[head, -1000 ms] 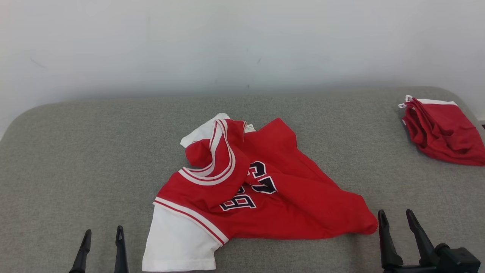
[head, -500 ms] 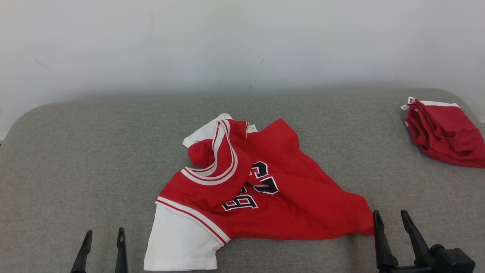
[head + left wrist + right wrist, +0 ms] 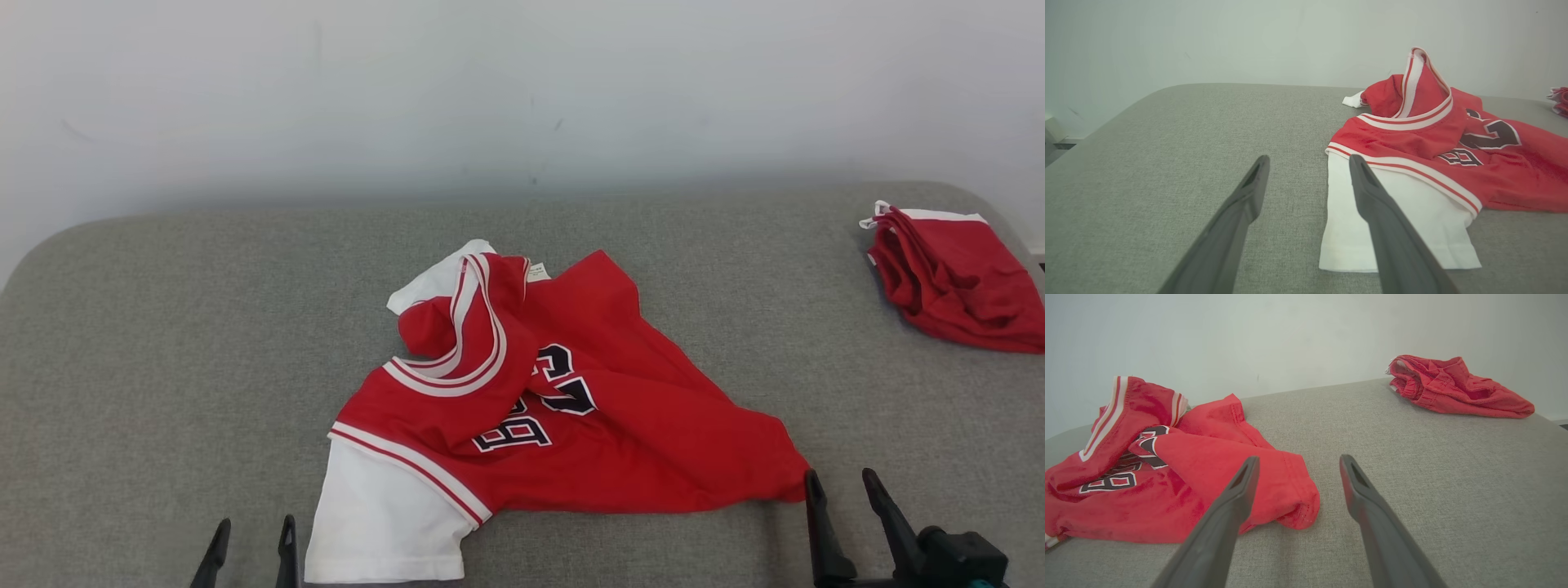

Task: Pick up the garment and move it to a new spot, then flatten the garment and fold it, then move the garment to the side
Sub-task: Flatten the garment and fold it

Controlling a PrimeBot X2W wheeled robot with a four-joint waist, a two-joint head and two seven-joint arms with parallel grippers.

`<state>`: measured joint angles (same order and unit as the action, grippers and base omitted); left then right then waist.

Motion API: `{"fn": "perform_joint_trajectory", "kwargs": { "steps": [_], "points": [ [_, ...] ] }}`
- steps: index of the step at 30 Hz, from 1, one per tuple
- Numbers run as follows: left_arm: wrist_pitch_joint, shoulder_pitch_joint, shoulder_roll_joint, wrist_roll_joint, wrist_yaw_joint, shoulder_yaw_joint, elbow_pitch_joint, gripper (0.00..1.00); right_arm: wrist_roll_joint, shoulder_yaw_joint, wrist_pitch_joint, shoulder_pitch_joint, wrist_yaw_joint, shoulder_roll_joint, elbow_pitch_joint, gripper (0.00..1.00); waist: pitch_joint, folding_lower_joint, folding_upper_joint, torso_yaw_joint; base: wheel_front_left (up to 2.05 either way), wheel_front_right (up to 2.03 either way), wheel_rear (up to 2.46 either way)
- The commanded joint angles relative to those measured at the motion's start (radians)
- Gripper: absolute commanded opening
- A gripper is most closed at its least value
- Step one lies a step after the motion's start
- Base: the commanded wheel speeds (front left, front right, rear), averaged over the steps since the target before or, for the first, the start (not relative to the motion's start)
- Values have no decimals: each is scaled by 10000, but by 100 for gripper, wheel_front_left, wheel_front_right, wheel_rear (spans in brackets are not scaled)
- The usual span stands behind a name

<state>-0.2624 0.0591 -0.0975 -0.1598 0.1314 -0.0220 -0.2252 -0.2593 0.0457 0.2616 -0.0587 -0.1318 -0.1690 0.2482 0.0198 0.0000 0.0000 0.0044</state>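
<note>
A crumpled red jersey [image 3: 604, 425] with white sleeves, white-striped trim and dark numbers lies in the middle of the grey padded surface [image 3: 163, 343]. In the head view my left gripper [image 3: 253, 531] stands open at the lower left, just left of the white sleeve [image 3: 384, 523]. The left wrist view shows the sleeve [image 3: 1404, 220] beside the right finger of my left gripper [image 3: 1308, 161]. My right gripper [image 3: 841, 482] is open at the jersey's lower right corner. That hem corner [image 3: 1294, 486] lies between the fingers of my right gripper [image 3: 1296, 461], untouched.
A second red garment [image 3: 955, 278] lies bunched at the far right edge of the surface, and in the right wrist view that red garment [image 3: 1453, 386] sits at the upper right. A pale wall [image 3: 522, 90] rises behind. The surface's left end is rounded.
My left gripper has moved right, closer to the white sleeve. My right gripper has dropped slightly in the view. The camera has shifted a little; the jersey lies as before.
</note>
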Motion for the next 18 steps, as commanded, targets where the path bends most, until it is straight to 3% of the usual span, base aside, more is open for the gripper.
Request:
{"fn": "perform_joint_trajectory", "kwargs": {
  "steps": [1, 18],
  "points": [
    [-33, -154, -83, -182, -14, 81, -339, 100, -58, -81, 37, 260, 27, -72, 404, 100, 56, 0, 0, -42, 0, 0, 0],
    [-33, -1561, -441, -1396, -14, 1460, -3715, 100, -305, -791, 37, 2318, 27, -300, 3560, 100, 742, 0, 0, -161, 0, 0, 0]
  ]
}}
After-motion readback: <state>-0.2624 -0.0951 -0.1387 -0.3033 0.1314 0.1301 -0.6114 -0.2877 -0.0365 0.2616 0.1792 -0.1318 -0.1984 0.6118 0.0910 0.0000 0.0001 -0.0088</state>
